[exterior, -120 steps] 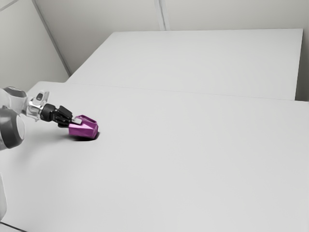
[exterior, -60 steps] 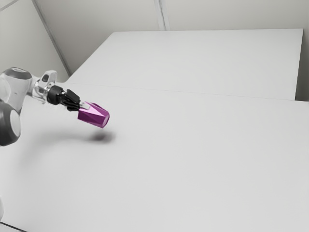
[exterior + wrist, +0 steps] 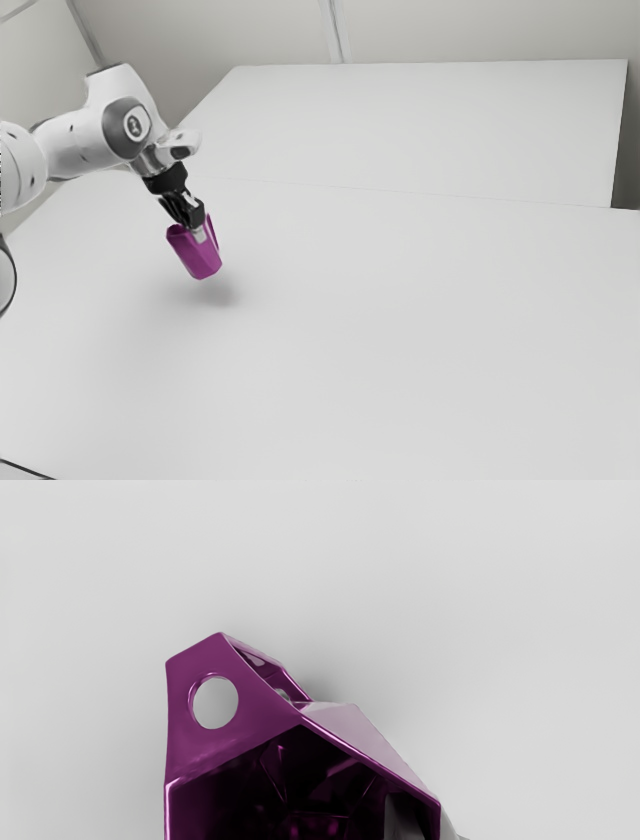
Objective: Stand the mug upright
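Note:
The gripper [image 3: 199, 232] points steeply down at the exterior view's left, shut on the wall of the purple faceted mug [image 3: 196, 256]. The mug hangs above the white table [image 3: 380, 330], its shadow apart below it. It leans somewhat, with its mouth up and its base down toward the exterior view's right. In the wrist view the mug [image 3: 240, 750] shows its open mouth and a handle with a round hole. There the gripper [image 3: 437, 825] pinches the wall, one grey finger inside the mouth and one outside, both partly hidden.
A second white surface [image 3: 420, 130] lies behind the table, and pale walls stand beyond it. A dark cable [image 3: 28, 470] crosses the exterior view's lower left corner.
My hand has lifted the mug off the table and swung from nearly level to steeply downward. The mug has turned with it from lying on its side to a mouth-up lean.

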Available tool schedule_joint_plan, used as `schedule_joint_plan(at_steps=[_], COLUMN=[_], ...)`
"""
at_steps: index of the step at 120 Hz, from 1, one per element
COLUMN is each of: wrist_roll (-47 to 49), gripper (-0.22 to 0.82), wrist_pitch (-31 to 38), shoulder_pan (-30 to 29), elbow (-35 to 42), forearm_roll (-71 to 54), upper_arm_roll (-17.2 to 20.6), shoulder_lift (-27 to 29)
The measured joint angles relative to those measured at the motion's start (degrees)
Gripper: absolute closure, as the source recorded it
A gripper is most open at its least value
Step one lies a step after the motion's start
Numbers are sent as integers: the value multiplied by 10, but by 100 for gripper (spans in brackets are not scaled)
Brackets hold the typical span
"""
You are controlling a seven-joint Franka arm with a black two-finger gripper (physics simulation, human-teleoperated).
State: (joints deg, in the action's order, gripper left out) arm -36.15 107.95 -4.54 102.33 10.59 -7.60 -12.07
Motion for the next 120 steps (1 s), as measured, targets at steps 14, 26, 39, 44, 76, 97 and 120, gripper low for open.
schedule_joint_plan(at_steps=[14,26,39,44,76,97,120], wrist_roll=[38,66,94,104,151,171,187], gripper=[79,79,79,79,71,34,14], wrist_pitch=[94,161,208,221,261,267,226], shoulder_pan=[8,12,15,15,15,16,15], elbow=[72,122,153,159,166,166,131], forearm_roll=[-46,-62,-70,-71,-73,-71,-71], upper_arm_roll=[7,12,14,14,14,15,17], shoulder_lift=[27,41,46,44,23,27,67])
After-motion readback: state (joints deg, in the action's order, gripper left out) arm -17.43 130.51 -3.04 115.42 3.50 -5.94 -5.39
